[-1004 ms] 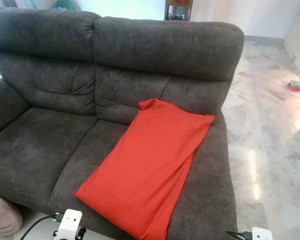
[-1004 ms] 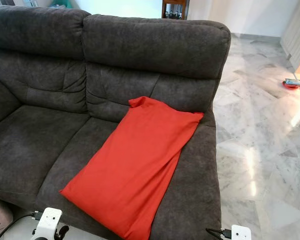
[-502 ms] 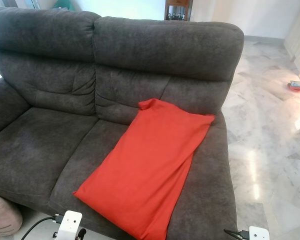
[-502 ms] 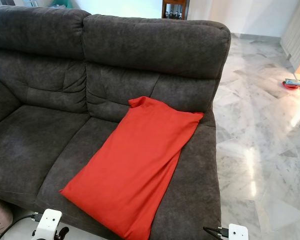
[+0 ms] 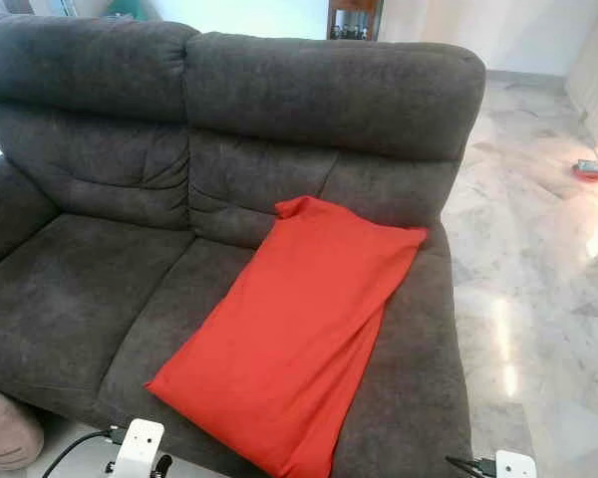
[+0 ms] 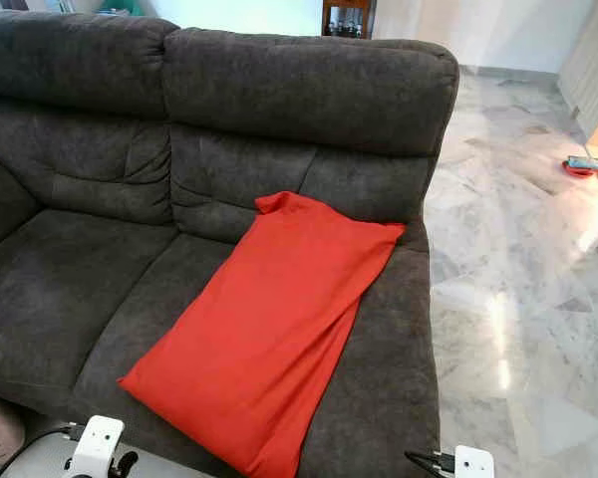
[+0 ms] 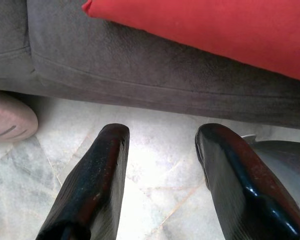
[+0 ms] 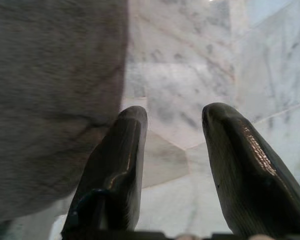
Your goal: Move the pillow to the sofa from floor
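Note:
A red pillow [image 5: 299, 334] lies flat and slanted on the right seat of the dark grey sofa [image 5: 100, 289], one corner leaning on the backrest and its near end reaching the seat's front edge. In the left wrist view my left gripper [image 7: 162, 150] is open and empty, low over the marble floor in front of the sofa's base, with the red pillow [image 7: 215, 30] just beyond it. In the right wrist view my right gripper [image 8: 172, 135] is open too, holding nothing, beside the sofa's right side.
Pale marble floor [image 5: 538, 299] stretches to the right of the sofa. A pinkish rounded object [image 5: 5, 433] lies on the floor at the sofa's front left. Small red items [image 5: 593, 171] sit on the floor far right. A wooden cabinet [image 5: 354, 18] stands behind the sofa.

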`<state>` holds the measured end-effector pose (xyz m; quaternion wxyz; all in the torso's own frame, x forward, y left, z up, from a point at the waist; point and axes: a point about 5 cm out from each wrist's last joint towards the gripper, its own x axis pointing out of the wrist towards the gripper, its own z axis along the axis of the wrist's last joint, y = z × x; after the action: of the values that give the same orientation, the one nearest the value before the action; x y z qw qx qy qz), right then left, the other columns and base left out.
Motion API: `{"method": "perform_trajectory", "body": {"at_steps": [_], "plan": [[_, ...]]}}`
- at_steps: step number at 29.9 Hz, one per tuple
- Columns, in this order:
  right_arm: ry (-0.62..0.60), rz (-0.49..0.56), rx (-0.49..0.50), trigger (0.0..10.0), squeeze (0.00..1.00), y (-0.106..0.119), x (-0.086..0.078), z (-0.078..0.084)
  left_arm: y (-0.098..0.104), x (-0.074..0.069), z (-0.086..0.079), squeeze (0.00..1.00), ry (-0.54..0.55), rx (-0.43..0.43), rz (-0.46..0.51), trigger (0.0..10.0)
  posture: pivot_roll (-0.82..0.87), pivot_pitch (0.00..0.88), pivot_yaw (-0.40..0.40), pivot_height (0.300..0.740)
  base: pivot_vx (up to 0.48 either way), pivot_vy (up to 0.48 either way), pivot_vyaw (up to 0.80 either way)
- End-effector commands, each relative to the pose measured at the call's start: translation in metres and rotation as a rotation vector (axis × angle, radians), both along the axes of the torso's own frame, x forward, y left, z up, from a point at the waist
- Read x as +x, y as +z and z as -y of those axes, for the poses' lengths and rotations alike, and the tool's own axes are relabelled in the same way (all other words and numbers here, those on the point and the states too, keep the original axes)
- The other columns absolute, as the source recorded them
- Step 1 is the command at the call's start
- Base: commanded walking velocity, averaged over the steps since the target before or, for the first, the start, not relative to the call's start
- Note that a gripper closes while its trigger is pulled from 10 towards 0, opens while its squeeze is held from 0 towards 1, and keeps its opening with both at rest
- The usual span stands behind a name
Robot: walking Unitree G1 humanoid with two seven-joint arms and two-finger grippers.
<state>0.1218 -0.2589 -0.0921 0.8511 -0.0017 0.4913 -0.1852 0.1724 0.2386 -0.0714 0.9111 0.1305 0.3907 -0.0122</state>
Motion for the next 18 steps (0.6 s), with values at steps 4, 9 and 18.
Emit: {"method": "perform_trajectory", "body": {"at_steps": [4,9,18], "plan": [[-0.008,-0.004,0.019,10.0,0.0,-0.0012,-0.0009,-0.0025,0.0015,0.0008,-0.005,0.0,-0.012,0.017,-0.008,10.0,0.15,0.097,-0.017,0.74,0.0,0.0,0.0],[-0.014,-0.01,0.026,10.0,0.0,-0.0025,-0.003,-0.0046,0.0019,0.0006,-0.0054,0.0,-0.011,0.019,0.0,10.0,0.15,0.098,-0.014,0.74,-0.206,0.0,0.0],[-0.016,-0.013,0.033,10.0,0.0,-0.0037,-0.0047,-0.0067,0.0005,0.0005,0.0005,0.0,-0.02,0.01,0.003,10.0,0.15,0.096,-0.011,0.74,-0.291,0.0,0.0]]}}
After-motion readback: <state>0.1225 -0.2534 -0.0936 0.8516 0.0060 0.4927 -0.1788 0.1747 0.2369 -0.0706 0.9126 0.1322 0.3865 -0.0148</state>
